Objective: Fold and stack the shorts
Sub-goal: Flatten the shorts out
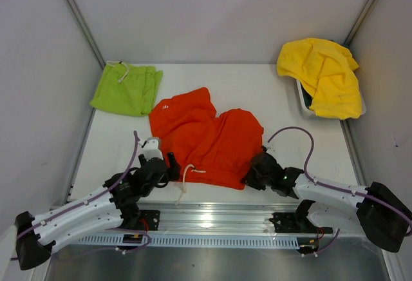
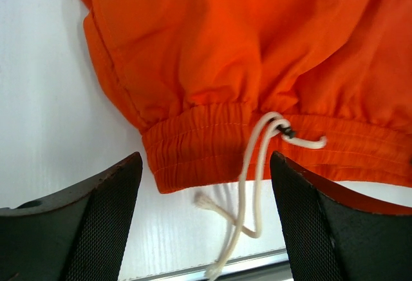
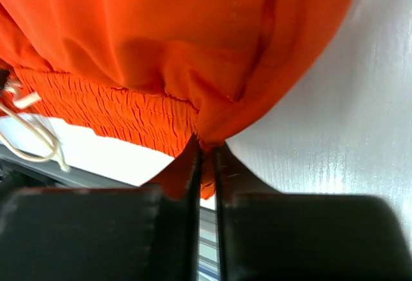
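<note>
1. orange-red shorts [image 1: 209, 139] lie rumpled mid table [image 1: 270, 94], elastic waist toward the near edge, white drawstring [image 2: 254, 184] trailing off it.
2. left end effector [image 2: 206, 165]: jaws wide, low at the waist's left end. cloth sits just ahead of the fingertips, not gripped.
3. right end effector [image 3: 206, 149]: narrow, pinching the waist's right corner, orange cloth bunched between the fingers.
4. lime-green shorts [image 1: 127, 89]: flat bundle at the far left corner, almost touching the orange-red shorts.
5. yellow cloth [image 1: 322, 75] heaped over white bin [image 1: 301, 98], far right.
</note>
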You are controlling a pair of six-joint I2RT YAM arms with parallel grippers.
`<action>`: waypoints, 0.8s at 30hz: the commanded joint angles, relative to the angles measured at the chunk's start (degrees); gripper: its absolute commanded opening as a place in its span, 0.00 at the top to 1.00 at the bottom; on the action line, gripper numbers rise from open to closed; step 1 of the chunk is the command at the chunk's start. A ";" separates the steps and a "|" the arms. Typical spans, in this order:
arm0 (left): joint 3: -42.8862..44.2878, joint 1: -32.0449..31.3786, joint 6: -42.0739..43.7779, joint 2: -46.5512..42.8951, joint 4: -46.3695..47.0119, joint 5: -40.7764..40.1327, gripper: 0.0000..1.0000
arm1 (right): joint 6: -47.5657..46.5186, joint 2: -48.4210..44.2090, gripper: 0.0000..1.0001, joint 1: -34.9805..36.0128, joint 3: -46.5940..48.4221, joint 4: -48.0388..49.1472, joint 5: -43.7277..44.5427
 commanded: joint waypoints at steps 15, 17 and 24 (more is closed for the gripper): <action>2.63 -0.37 6.49 3.48 7.84 1.60 0.14 | -25.76 7.04 0.95 -33.10 20.93 -14.51 -4.01; 3.85 -0.37 6.75 6.65 8.81 1.69 0.14 | -28.32 14.39 0.72 -36.88 25.76 -16.27 -1.72; 7.20 0.16 6.23 7.02 6.63 -0.59 0.09 | -29.21 10.15 0.21 -31.72 32.21 -18.91 0.05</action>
